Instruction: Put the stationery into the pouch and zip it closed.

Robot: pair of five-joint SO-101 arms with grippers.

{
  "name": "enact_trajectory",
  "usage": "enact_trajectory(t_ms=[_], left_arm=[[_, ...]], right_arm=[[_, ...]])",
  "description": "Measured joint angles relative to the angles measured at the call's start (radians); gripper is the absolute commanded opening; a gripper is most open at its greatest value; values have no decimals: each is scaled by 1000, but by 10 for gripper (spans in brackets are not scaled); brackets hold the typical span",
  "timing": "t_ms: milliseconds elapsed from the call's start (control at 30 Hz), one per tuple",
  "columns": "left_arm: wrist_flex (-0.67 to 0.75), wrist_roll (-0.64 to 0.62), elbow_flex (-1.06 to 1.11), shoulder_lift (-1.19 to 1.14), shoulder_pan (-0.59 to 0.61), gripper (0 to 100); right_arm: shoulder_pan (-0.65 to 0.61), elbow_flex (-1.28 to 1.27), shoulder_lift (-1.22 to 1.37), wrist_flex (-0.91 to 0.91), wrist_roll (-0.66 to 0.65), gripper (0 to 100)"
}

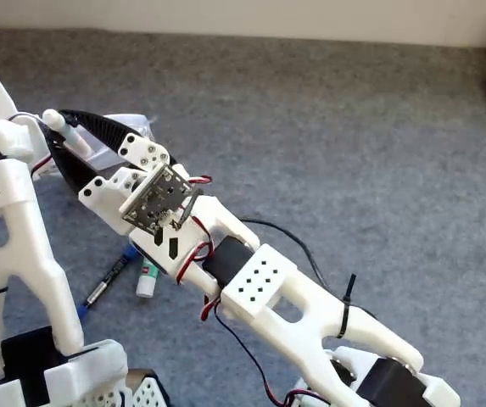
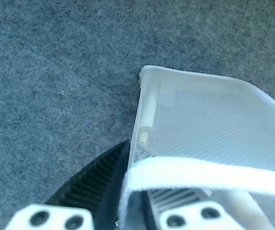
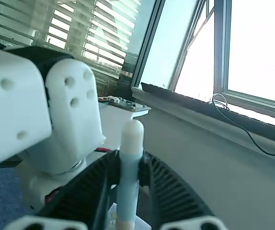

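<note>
My right fingers (image 3: 175,194) pinch the pen (image 3: 130,143); my left fingers (image 2: 91,187) pinch the pouch (image 2: 209,124). I should slide it in slowly.

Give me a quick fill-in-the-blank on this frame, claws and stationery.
1. The right claw grips a ___.
2. The left claw holds the mesh ___.
3. Loose on the carpet lie ___ items, a marker and a glue stick.
Missing: pen; pouch; two.
</note>
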State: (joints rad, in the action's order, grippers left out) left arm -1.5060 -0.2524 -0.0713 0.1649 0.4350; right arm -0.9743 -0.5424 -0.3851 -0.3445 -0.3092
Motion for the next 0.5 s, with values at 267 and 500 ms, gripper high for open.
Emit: enact_trajectory(t_ms=[267, 500], left_arm=[[0, 0, 0, 0, 0, 7], [0, 0, 0, 0, 0, 7]], right_arm=[[0, 0, 0, 0, 0, 9], [0, 0, 0, 0, 0, 118]])
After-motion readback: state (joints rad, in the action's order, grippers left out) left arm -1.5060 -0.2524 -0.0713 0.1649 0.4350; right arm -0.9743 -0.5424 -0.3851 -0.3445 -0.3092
